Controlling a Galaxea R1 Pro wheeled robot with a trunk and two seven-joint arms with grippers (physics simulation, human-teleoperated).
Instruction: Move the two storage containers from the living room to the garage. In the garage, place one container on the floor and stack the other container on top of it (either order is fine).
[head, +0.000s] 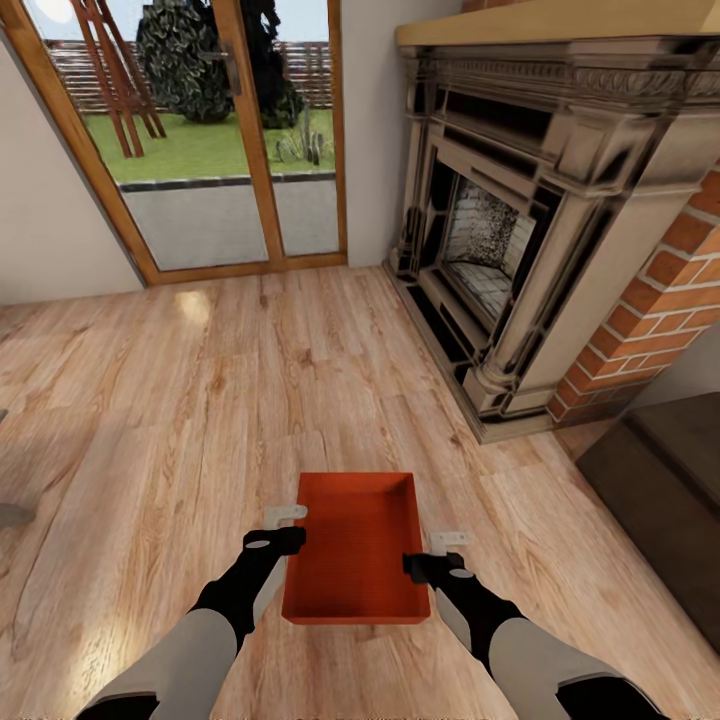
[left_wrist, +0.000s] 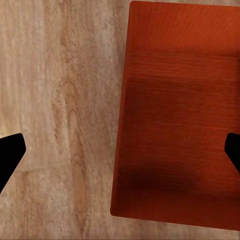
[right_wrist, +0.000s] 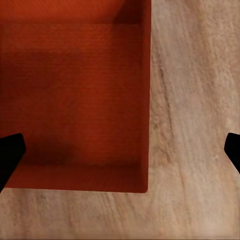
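Observation:
One red-orange storage container (head: 355, 545) lies lidless on the light wood-plank floor of the living room, just ahead of me. My left gripper (head: 285, 528) hovers over its left wall, fingers spread wide. In the left wrist view the left gripper (left_wrist: 120, 152) straddles that wall of the container (left_wrist: 175, 125). My right gripper (head: 440, 553) hangs over the right wall, also open. In the right wrist view the right gripper (right_wrist: 120, 152) spans the container (right_wrist: 75, 90) and the floor beside it. Neither gripper holds anything. The garage is out of view.
A dark ornate fireplace (head: 520, 230) with a brick surround (head: 665, 300) stands at the right. A wood-framed glass door (head: 220, 150) to the garden is ahead on the left. A dark low block (head: 665, 480) sits at the right edge. Open wood floor (head: 200, 400) lies ahead.

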